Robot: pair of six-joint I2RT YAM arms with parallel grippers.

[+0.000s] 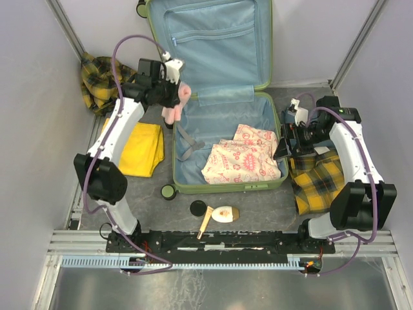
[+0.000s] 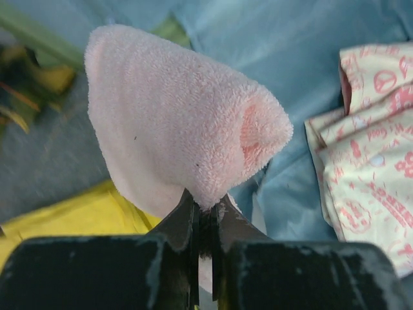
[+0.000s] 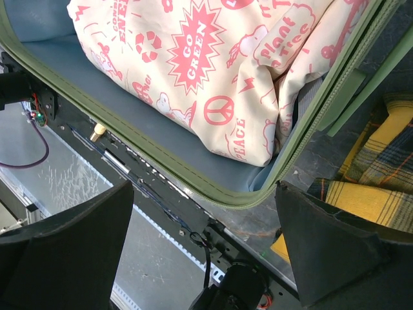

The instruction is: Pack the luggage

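The luggage [image 1: 219, 184], a lime-green suitcase with light blue lining, lies open mid-table with its lid [image 1: 213, 39] propped up behind. A cream cloth with pink print [image 1: 245, 158] lies folded in its right half, also close below the right wrist camera [image 3: 213, 71]. My left gripper [image 1: 173, 97] is shut on a pink fluffy towel [image 2: 181, 129], holding it in the air over the suitcase's left rim. The towel [image 1: 177, 103] hangs down from the jaws. My right gripper [image 3: 203, 226] stands open and empty above the suitcase's right front corner [image 3: 258, 194].
A yellow folded cloth [image 1: 139, 148] lies left of the suitcase, a yellow-black plaid garment [image 1: 97, 81] behind it. Another plaid cloth [image 1: 316, 181] lies under the right arm. In front of the suitcase sit a small green round lid [image 1: 168, 191], a black round item [image 1: 198, 208] and a brush [image 1: 219, 214].
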